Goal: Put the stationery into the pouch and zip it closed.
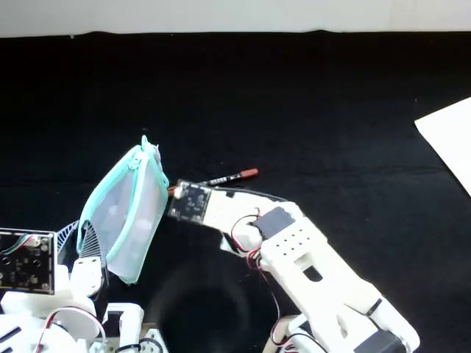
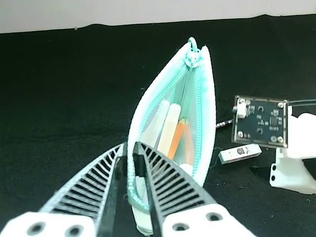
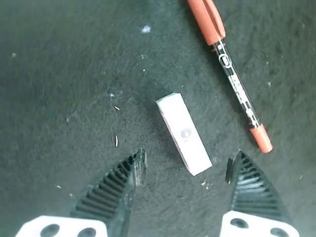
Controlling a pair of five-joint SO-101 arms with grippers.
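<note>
Zip open, pouch [image 2: 148, 116] upright.
Left gripper [image 2: 131, 148] clamped tight on the rim of the mint mesh pouch, stood on end, markers [image 2: 169, 126] inside. Right gripper [image 3: 188, 155] spread wide over white eraser [image 3: 183, 133] on the black table [image 1: 331, 110], red-capped pen [image 3: 237, 84] beside.

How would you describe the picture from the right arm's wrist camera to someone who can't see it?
The right gripper, fingers open, straddles a small white eraser lying on the black table. A red-capped pen lies beside the eraser, not touching it.
</note>
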